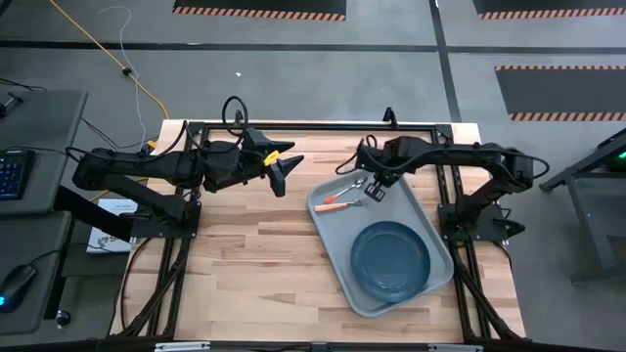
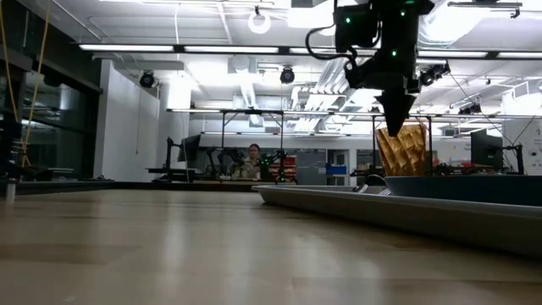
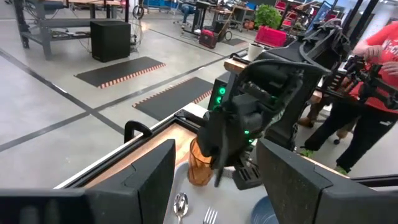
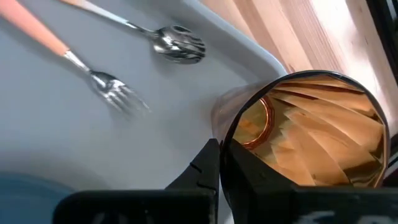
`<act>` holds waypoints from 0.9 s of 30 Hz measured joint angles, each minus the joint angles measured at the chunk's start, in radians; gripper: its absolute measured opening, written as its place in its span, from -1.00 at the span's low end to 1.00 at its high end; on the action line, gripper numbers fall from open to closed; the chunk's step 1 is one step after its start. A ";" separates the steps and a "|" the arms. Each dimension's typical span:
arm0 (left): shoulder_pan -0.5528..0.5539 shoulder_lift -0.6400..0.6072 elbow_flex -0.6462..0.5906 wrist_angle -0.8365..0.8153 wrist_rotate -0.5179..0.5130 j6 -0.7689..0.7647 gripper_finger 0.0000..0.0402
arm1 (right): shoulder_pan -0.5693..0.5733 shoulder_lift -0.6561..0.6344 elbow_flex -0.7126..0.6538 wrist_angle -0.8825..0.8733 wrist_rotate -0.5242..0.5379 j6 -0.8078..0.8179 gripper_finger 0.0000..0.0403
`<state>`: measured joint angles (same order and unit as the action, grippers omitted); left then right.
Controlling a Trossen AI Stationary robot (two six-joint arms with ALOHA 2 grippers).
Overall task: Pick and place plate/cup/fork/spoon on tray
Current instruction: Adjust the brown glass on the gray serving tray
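The pale grey-blue tray point(image 1: 333, 227) lies on the table's right half. On it are the dark blue plate point(image 1: 391, 259), the orange-handled fork point(image 1: 342, 203) and the spoon point(image 1: 354, 185). My right gripper point(image 1: 377, 188) is over the tray's far end, shut on the amber cup point(image 2: 402, 151), which also shows in the right wrist view point(image 4: 311, 137). My left gripper point(image 1: 285, 172) is open and empty, raised above the table left of the tray's far end. My right gripper holds the cup by its rim wall point(image 4: 225, 134), with one finger point(image 4: 264, 177) inside the cup and the other finger point(image 4: 202, 169) outside. The fingers come from above, pointing down. The cup is upright over the tray's far corner; the plate's rim hides its base.
Bare wooden table point(image 1: 245, 274) lies left of and nearer than the tray. The table's black frame rail point(image 1: 313, 125) runs along the far edge. People show in the room beyond, one in a red shirt point(image 3: 379, 50) behind the right arm.
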<state>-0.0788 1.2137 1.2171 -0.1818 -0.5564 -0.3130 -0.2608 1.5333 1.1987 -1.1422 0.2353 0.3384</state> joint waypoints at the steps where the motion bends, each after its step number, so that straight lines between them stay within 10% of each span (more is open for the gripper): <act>1: 0.000 0.000 0.000 0.000 0.000 0.000 0.06 | -0.009 0.000 -0.006 0.001 -0.001 -0.003 -1.00; 27: 0.000 0.000 0.000 0.000 0.000 -0.001 0.06 | -0.029 0.000 -0.018 0.060 -0.045 0.079 -0.88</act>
<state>-0.0790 1.2137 1.2171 -0.1818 -0.5564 -0.3138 -0.2901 1.5330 1.1805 -1.0827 0.1899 0.4170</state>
